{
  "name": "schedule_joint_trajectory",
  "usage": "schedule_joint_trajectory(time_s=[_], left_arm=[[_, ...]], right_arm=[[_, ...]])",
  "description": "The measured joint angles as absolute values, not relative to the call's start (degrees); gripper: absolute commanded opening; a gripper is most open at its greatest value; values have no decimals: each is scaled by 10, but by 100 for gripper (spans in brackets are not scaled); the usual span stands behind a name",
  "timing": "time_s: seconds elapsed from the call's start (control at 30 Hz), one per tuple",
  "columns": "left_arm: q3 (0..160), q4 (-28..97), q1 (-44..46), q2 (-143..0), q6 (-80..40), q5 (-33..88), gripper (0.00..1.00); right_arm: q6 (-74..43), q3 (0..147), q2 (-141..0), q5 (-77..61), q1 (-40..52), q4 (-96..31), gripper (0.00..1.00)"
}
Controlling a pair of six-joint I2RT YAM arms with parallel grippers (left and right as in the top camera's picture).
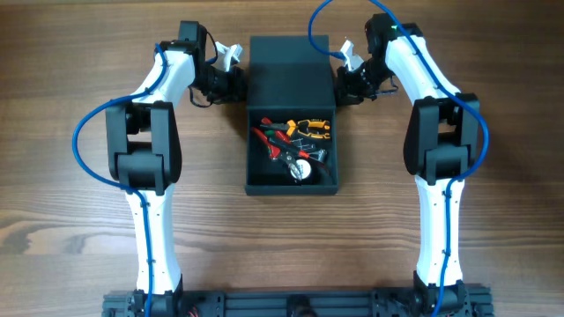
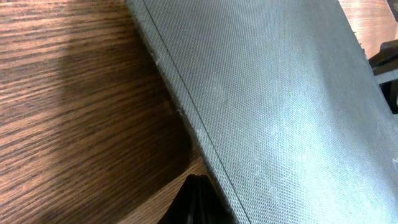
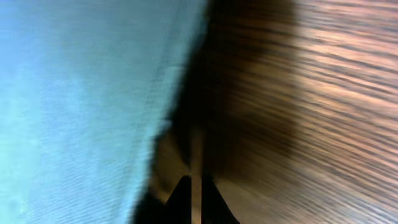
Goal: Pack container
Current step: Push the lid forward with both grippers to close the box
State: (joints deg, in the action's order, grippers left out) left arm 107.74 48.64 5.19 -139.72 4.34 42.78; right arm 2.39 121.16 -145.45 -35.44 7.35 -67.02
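Observation:
The dark teal-grey container (image 1: 291,185) stands at the table's middle. Its flap lid (image 1: 289,75) is folded open behind it, and the whole box is open. Inside lie red-handled pliers (image 1: 271,139), yellow-and-black pliers (image 1: 313,129) and a round silver object (image 1: 302,170). My left gripper (image 1: 231,81) is shut and empty against the lid's left edge. In the left wrist view its fingertips (image 2: 198,186) sit beside the textured lid (image 2: 280,93). My right gripper (image 1: 345,81) is by the lid's right edge. In the blurred right wrist view its fingers (image 3: 194,186) are nearly together beside the lid (image 3: 81,93).
Bare wooden tabletop (image 1: 70,220) surrounds the container on all sides. Both arms reach in from the front edge and bend inward at the back. Blue cables loop beside each arm.

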Motion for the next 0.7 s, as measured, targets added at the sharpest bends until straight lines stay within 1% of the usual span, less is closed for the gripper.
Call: schedule_joint_trajectory(time_s=[0.23, 0.53, 0.7], left_arm=[[1077, 486, 52, -1397, 43, 430, 4], [1077, 486, 52, -1393, 43, 430, 4], [1077, 481, 51, -1364, 41, 430, 4]], right_arm=[[52, 1212, -1454, -385, 70, -679, 6], [74, 1212, -1453, -390, 69, -679, 6], [76, 1212, -1436, -390, 69, -679, 7]])
